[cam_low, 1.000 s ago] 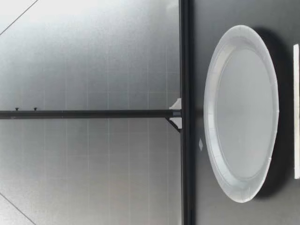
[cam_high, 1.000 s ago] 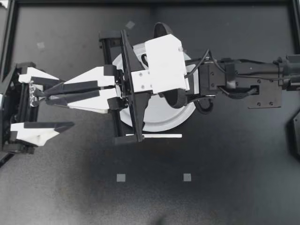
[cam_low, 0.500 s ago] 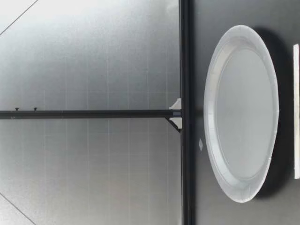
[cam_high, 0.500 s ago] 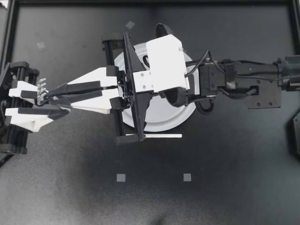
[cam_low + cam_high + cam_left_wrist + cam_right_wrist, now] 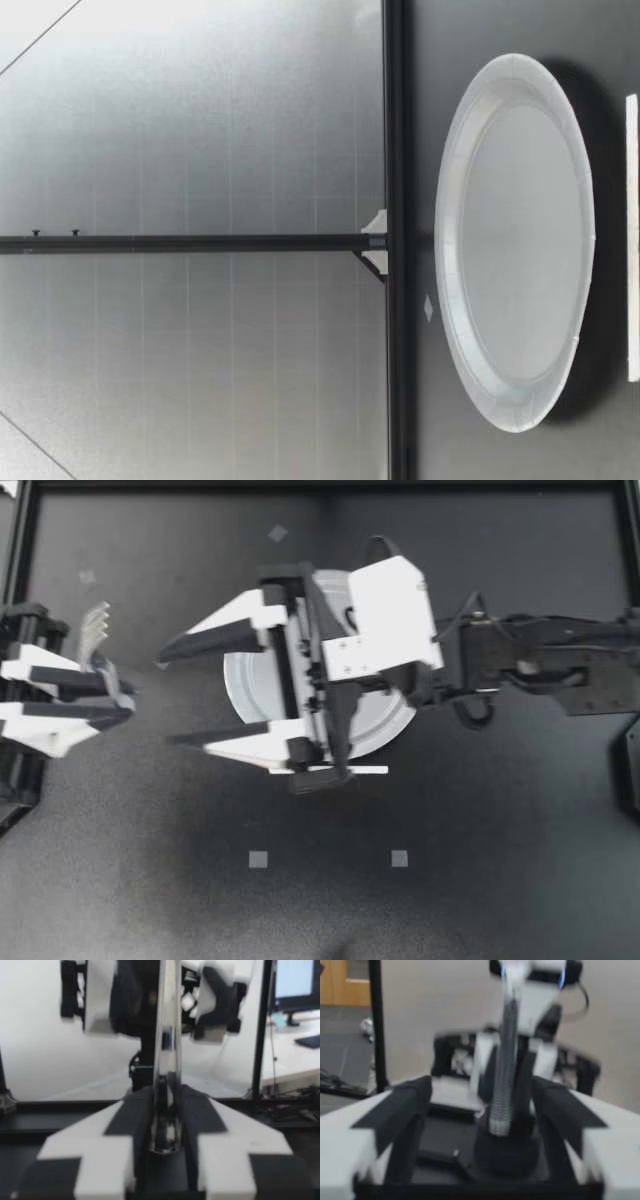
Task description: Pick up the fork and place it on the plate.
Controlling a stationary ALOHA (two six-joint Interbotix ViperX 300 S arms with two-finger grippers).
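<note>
Top view: right arm [image 5: 520, 665] over plate [image 5: 245, 688]

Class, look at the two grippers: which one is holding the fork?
My left gripper: its fingers clamp the fork by its handle. My right gripper stands open, holding nothing.

**No legible text**

No word, number or sign can be read in any view. The pale squares [image 5: 258, 859] on the surface [image 5: 480, 880], toward 6 o'clock from the paper plate [image 5: 250, 685], look blank. A distant monitor [image 5: 298, 982] is too blurred to read.
</note>
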